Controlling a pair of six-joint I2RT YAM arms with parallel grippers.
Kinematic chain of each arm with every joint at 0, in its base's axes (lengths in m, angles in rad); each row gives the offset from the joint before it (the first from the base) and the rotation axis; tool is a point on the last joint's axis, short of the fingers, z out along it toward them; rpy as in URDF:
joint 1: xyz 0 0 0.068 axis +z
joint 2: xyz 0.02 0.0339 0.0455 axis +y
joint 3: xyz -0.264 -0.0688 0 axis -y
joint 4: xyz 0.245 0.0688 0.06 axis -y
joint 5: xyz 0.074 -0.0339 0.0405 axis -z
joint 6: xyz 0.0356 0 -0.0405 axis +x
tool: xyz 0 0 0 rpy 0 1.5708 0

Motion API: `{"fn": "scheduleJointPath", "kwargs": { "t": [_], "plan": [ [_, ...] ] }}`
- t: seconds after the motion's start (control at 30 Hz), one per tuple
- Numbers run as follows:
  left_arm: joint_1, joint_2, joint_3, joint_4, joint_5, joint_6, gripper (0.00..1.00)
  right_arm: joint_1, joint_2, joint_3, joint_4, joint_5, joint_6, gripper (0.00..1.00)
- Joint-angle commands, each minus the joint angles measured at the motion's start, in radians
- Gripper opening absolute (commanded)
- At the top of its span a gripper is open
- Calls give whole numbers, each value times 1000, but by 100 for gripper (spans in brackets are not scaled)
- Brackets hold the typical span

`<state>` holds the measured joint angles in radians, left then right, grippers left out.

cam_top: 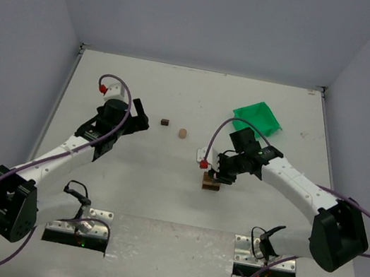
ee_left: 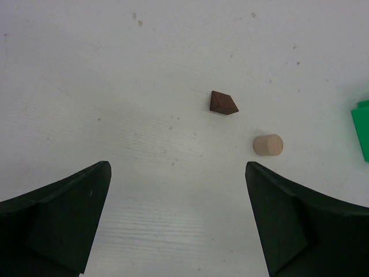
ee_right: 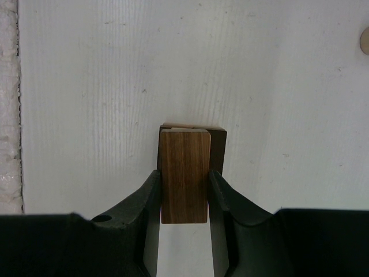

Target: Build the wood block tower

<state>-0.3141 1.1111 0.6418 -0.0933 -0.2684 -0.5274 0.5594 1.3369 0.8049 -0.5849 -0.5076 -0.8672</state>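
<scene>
The wood block tower (cam_top: 211, 184) is a short stack on the table in front of the right arm. In the right wrist view my right gripper (ee_right: 183, 187) is shut on a dark brown rectangular block (ee_right: 184, 173), held over the stack, whose dark brown lower piece (ee_right: 217, 149) shows beside it. My left gripper (cam_top: 142, 118) is open and empty; in its wrist view (ee_left: 176, 173) a dark brown block (ee_left: 222, 103) and a tan short cylinder (ee_left: 268, 145) lie loose ahead of it. Both also show in the top view, the block (cam_top: 165, 122) and the cylinder (cam_top: 182, 134).
A green plastic bin (cam_top: 257, 117) stands at the back right, behind the right gripper (cam_top: 220, 172); its edge shows in the left wrist view (ee_left: 362, 130). The table is walled on three sides.
</scene>
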Motion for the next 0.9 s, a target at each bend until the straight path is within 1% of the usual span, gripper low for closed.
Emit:
{"fn": "scheduleJointPath", "kwargs": {
  "t": [0.0,0.27,0.87],
  "plan": [
    [6,-4,41,40,-2,10,100,-1,-1,0,54,4,8,12],
    [6,-4,40,37,-5,12,100,-4,-9,-40,103,17,25,14],
    [6,2,39,35,-14,12,100,-7,-11,-57,125,19,34,16]
  ]
}}
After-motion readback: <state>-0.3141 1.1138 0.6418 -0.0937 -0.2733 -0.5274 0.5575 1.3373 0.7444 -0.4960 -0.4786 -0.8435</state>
